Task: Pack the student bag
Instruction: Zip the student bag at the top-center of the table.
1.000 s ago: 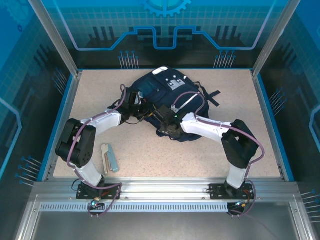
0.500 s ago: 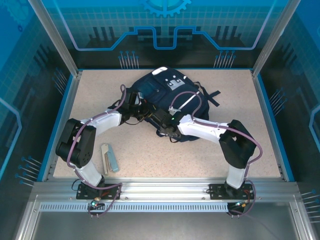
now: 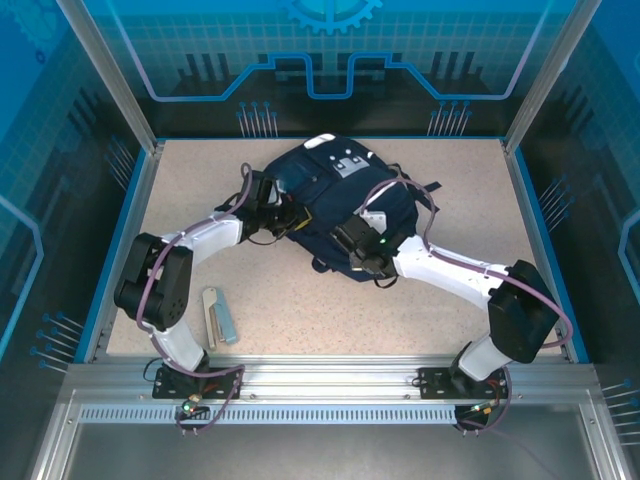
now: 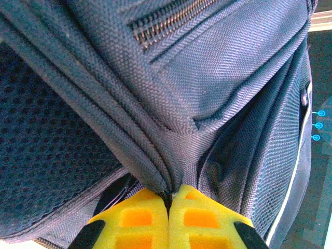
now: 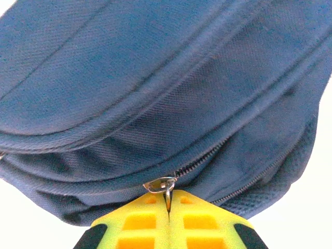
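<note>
Left arm: is bent sharply at an elbow set well to the left of the student bag and nearer the bases; the white forearm is stretched toward the bag's left side.
Left gripper: is placed against the bag's left edge; the yellow fingers are pressed together on a seam of the bag's fabric.
Right arm: is folded at an elbow set well to the right of the bag; the forearm is reached toward the bag's near edge.
Right gripper: is set at the bag's near edge; the fingers are clamped on the zipper pull.
</note>
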You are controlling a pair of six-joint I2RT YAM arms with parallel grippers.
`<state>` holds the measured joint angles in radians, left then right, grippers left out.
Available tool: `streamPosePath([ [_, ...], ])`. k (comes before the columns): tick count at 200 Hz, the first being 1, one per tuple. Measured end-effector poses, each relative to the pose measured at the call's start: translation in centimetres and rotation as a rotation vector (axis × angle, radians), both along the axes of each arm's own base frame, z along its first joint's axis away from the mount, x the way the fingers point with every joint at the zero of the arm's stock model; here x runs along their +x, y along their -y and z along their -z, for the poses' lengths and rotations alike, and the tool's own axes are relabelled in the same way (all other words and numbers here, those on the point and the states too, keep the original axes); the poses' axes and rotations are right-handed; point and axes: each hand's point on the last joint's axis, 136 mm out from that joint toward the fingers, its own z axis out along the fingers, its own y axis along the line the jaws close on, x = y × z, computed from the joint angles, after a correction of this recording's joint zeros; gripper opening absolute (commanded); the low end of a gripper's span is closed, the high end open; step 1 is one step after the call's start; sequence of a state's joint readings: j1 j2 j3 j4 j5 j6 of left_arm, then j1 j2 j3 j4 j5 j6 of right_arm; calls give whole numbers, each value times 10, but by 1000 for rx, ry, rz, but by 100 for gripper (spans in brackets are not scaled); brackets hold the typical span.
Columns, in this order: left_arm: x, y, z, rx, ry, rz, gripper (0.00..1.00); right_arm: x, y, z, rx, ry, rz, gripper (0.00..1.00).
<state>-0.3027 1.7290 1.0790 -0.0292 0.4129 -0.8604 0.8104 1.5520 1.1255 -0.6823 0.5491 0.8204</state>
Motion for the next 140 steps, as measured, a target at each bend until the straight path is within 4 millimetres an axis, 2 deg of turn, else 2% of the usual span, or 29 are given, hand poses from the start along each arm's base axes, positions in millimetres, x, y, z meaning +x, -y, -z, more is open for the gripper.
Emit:
streamPosePath([
  [26, 5, -20, 2, 37, -4, -48, 40, -3, -29, 1, 77, -43, -154, 0],
  [53, 4, -56, -12, 66, 18, -144, 57, -5, -64, -3, 184, -86, -280, 0],
  [71, -10, -70, -23, 59, 28, -190, 60, -3, -92, -6, 261, -111, -353, 0],
  [95, -36, -72, -31, 10, 32, -213, 62, 5, -132, -11, 363, -133, -429, 0],
  [114, -54, -72, -26, -48, 5, -236, 61, 11, -155, -13, 414, -138, -467, 0],
  [140, -71, -68, -12, -134, -49, -264, 58, 16, -170, -13, 446, -143, -489, 0],
])
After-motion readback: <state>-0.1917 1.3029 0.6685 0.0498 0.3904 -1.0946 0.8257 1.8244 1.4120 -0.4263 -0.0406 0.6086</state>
